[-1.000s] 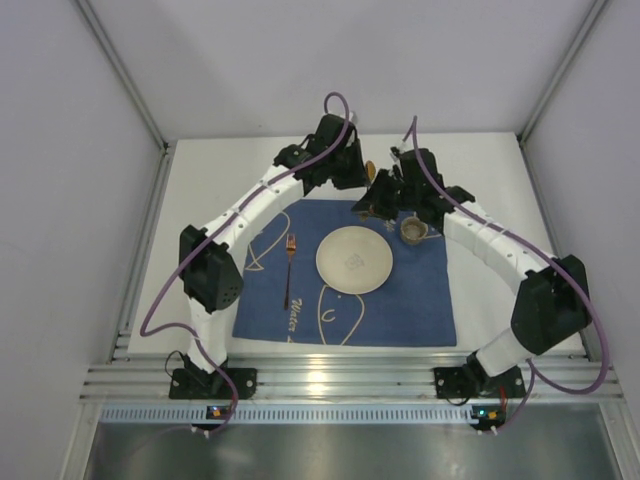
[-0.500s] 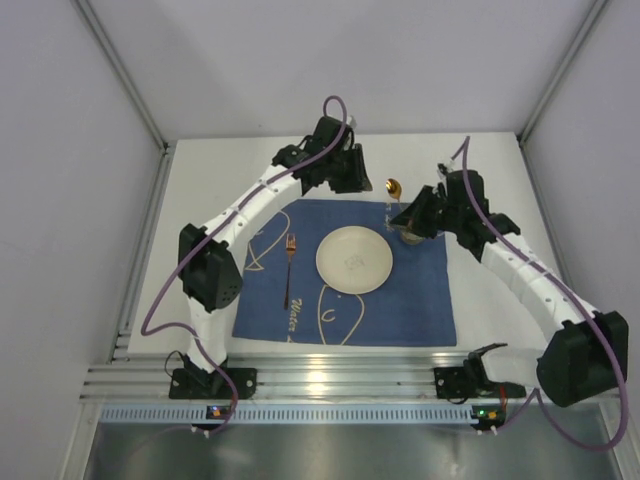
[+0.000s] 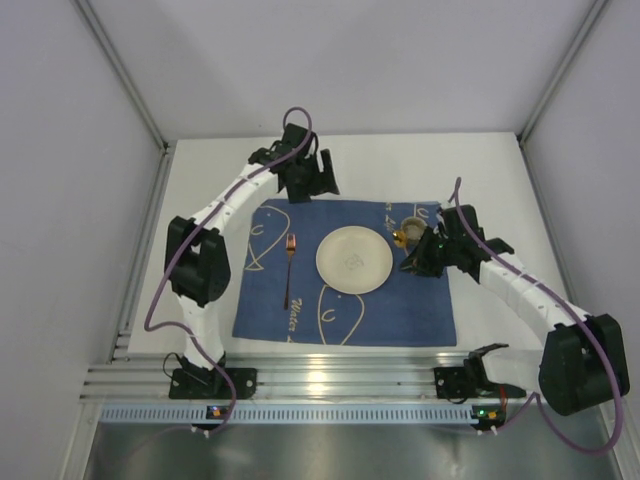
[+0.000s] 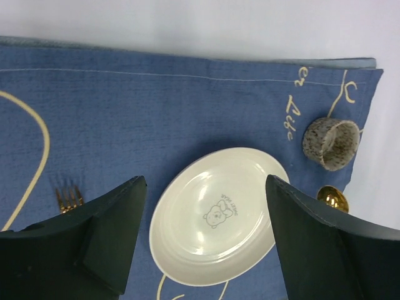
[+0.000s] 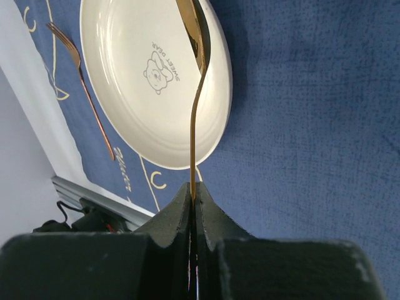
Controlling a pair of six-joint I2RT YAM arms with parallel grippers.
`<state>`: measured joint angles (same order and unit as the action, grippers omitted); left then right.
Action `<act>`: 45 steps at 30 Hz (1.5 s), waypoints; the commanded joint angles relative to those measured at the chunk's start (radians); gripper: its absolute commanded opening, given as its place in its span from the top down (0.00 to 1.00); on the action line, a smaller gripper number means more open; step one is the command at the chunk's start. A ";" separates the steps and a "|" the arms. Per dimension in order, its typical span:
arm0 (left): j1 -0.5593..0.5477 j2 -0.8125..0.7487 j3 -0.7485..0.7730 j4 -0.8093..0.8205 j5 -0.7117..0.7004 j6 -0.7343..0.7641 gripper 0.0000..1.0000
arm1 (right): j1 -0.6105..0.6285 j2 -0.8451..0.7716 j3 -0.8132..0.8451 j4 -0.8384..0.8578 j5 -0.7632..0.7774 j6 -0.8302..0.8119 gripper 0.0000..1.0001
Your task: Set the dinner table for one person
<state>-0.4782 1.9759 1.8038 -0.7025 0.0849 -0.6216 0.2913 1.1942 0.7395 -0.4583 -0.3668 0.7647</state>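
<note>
Drawn nearer since a moment ago, the right jaws—clenched on the gold spoon [image 5: 192, 125] by its handle end—hang over the blue placemat [image 3: 420, 300] on the middle of the white desk [image 3: 480, 170], left jaws released; lowering it flat just right of the plate [image 3: 353, 259], parallel to the fork [image 3: 289, 268], should serve best.

A robotics lab cell: grey walls [image 3: 60, 150] are enclosing the white table [image 3: 480, 170], aluminium rails [image 3: 340, 380] running at 6 o'clock.
</note>
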 commanded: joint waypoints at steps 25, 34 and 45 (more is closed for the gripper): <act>0.036 -0.134 -0.133 0.017 -0.002 0.033 0.22 | 0.011 0.100 -0.083 0.040 0.078 0.147 0.91; 0.050 -0.117 -0.121 0.020 0.001 0.031 0.23 | 0.019 0.130 -0.012 -0.105 0.092 0.090 0.41; 0.093 -0.120 -0.113 0.005 -0.030 0.054 0.23 | 0.017 0.088 0.173 -0.364 0.206 -0.059 0.33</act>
<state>-0.4065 1.8584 1.6436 -0.7048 0.0795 -0.5980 0.3008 1.3212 0.8219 -0.7292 -0.2245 0.7769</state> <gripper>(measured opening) 0.768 0.662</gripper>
